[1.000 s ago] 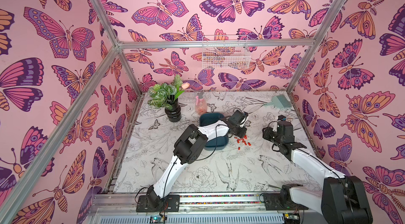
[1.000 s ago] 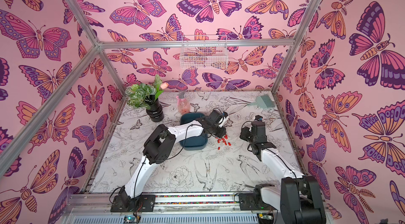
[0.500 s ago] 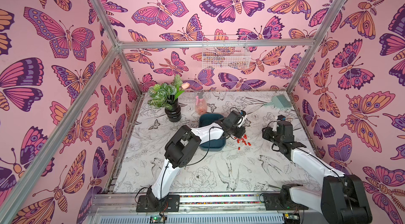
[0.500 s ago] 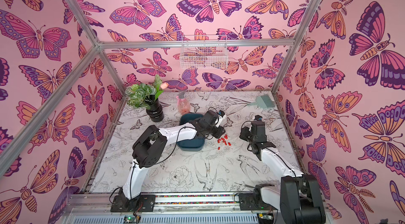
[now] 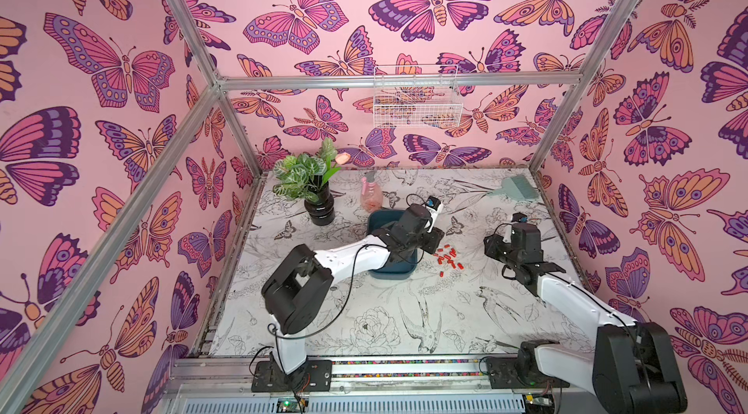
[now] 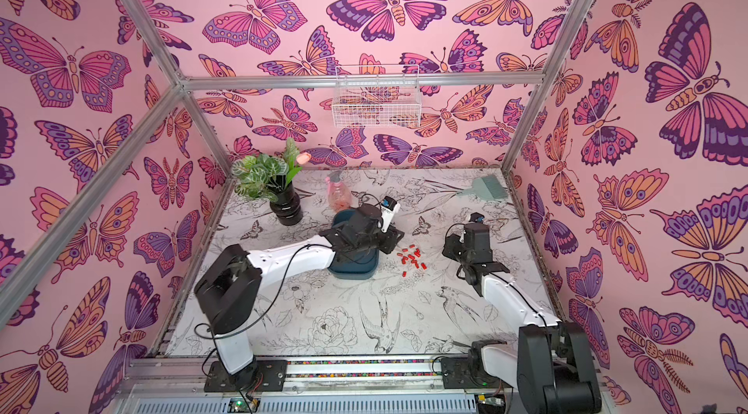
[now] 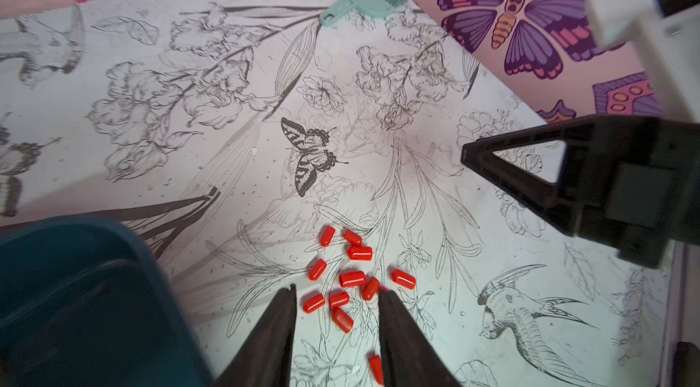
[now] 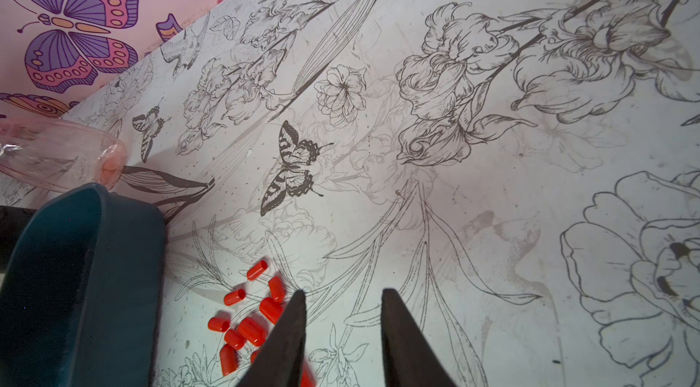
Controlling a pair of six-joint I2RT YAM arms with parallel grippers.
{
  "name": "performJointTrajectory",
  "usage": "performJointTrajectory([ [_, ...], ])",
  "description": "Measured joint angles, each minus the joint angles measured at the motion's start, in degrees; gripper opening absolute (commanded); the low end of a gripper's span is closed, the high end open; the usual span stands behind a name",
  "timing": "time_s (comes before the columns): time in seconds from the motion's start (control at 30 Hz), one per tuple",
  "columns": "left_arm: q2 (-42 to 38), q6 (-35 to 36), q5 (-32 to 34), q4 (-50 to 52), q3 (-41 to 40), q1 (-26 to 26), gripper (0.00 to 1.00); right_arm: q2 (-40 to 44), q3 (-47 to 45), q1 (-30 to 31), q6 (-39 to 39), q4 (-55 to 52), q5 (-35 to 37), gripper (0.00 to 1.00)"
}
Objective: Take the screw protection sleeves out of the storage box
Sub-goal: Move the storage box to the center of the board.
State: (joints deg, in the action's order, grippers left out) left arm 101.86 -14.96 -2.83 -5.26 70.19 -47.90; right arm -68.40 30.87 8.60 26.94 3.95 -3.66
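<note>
Tiny red plastic screw protection sleeves (image 5: 446,257) lie just right of the dark teal storage box (image 5: 394,269). The left gripper (image 7: 337,289) and right gripper (image 8: 343,291) are both spread (empty). The left should rise straight, scattering none.

left arm (image 5: 348,258) folded sharply at the elbow, forearm extended forward and inward | left gripper (image 7: 337,292) pointed down, jaws parted | right arm (image 5: 566,294) extended forward, wrist raised | right gripper (image 8: 343,292) angled down, jaws parted alike | grippers near each other, not touching

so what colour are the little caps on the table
Bright red caps, clearest in the left wrist view.
</note>
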Motion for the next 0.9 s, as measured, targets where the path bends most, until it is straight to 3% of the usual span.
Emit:
performJointTrajectory([
  [0.13, -9.29, -3.52, 2.91, -1.57, -7.43, 3.21, 0.45, 0.02, 0.39, 0.00, -0.44, 0.39, -1.40, 0.41],
  [0.33, -24.17, -10.93, 5.29, -1.27, -22.29, 13.73, 0.49, -0.46, 2.58, 1.92, -0.31, -0.66, -5.49, 0.46],
  [0.5, -34.40, -14.97, 5.11, 2.56, -29.07, 18.62, 0.54, -5.62, 8.70, 9.79, 0.33, -1.77, -8.20, 0.63],
  [0.67, -36.46, -19.37, 2.36, 2.69, -33.62, 23.50, 0.54, -11.96, 13.42, 17.35, 1.75, -1.57, -10.75, 0.69],
  [0.9, -29.88, -23.50, -4.59, 1.42, -36.09, 26.14, 0.56, -19.41, 16.37, 21.35, 4.83, 0.07, -14.82, 0.70],
])
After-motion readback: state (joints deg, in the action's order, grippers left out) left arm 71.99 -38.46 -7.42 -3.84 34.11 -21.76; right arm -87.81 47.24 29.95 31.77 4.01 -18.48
